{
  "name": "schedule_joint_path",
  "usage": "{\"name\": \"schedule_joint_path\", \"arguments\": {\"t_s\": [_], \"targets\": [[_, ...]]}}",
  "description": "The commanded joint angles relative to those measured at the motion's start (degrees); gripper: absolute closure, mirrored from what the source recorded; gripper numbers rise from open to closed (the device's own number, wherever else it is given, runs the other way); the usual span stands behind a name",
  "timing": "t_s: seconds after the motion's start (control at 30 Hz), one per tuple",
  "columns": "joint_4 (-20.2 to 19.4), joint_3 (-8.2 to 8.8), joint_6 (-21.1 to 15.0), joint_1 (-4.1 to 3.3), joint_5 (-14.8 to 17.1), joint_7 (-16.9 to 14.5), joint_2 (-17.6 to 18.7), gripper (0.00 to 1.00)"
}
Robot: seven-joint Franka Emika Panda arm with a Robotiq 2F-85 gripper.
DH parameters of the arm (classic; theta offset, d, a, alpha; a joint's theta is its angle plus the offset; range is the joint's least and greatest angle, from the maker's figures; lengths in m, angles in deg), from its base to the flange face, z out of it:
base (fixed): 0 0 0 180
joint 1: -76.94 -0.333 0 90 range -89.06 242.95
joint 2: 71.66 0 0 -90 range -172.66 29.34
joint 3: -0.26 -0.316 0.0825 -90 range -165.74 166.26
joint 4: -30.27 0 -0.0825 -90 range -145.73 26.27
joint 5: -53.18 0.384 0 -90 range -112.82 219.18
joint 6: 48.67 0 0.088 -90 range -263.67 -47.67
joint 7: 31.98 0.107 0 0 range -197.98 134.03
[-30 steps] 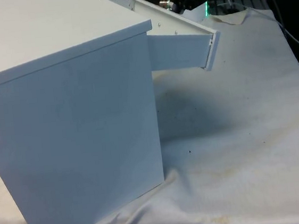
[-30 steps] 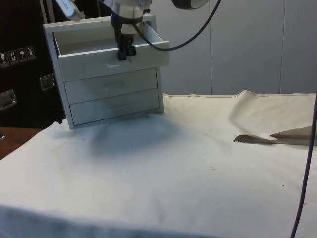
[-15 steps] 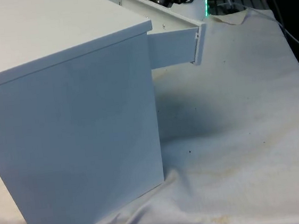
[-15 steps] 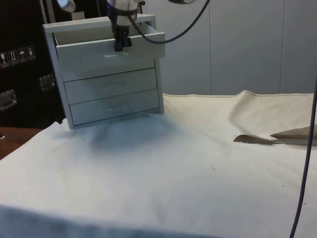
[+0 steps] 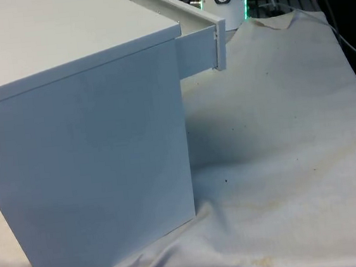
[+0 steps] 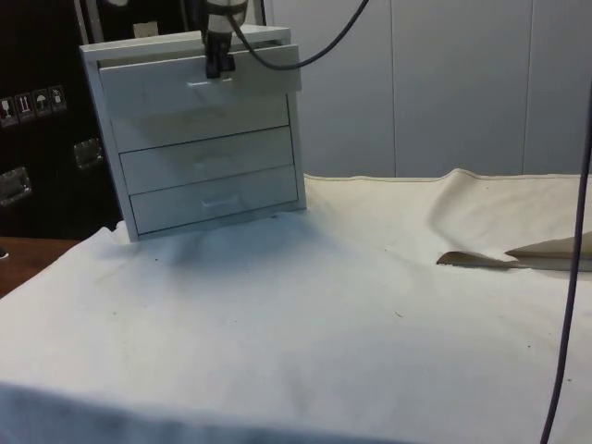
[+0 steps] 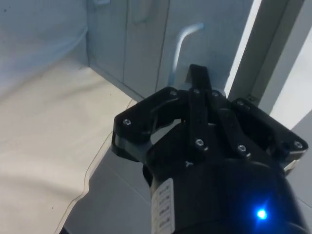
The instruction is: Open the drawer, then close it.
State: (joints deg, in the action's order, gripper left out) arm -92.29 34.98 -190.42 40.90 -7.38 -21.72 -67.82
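Closed gripper (image 7: pixel 199 78) presses the slightly open top drawer (image 6: pixel 199 79).

White cloth (image 6: pixel 305 314) covers table, wrinkled, small dark specks across it; in front view cloth (image 5: pixel 283 161) shows yellowish stains toward lower right of frame. Brown flat piece (image 6: pixel 476 260) lies on cloth at right of side view, beside raised fold. Dark cabinets (image 6: pixel 42 139) at left of side view; pale wall panels (image 6: pixel 444 83) across upper right. Dark cable (image 6: pixel 569 277) hangs along right edge.
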Motion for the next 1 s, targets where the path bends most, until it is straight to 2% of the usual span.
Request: {"name": "schedule_joint_path", "arguments": {"t_s": [0.0, 0.07, 0.1, 0.37, 0.4, 0.47, 0.7, 0.73, 0.77, 0.97], "targets": [[0.69, 0.29, -0.4, 0.23, -0.63, 0.06, 0.57, 1.0], [0.4, 0.29, 0.0, 0.0, 0.0, 0.0, 0.23, 1.0], [1.09, 0.57, -0.52, 0.23, -0.8, 0.23, 0.86, 1.0], [3.67, 2.06, -1.38, 0.34, -1.2, 1.2, 3.5, 1.0], [2.98, 1.72, -0.4, 0.0, -0.23, 0.69, 2.92, 1.0], [4.18, 2.41, -1.66, 0.34, -1.15, 1.32, 4.07, 1.0], [5.96, 3.84, -2.69, 0.46, -1.09, 2.06, 6.36, 1.0], [5.39, 3.55, -1.6, 0.11, -0.23, 1.49, 5.79, 1.0], [6.19, 4.01, -2.86, 0.46, -1.09, 2.23, 6.7, 1.0], [7.39, 5.04, -3.72, 0.52, -1.15, 3.38, 8.54, 1.0]]}}
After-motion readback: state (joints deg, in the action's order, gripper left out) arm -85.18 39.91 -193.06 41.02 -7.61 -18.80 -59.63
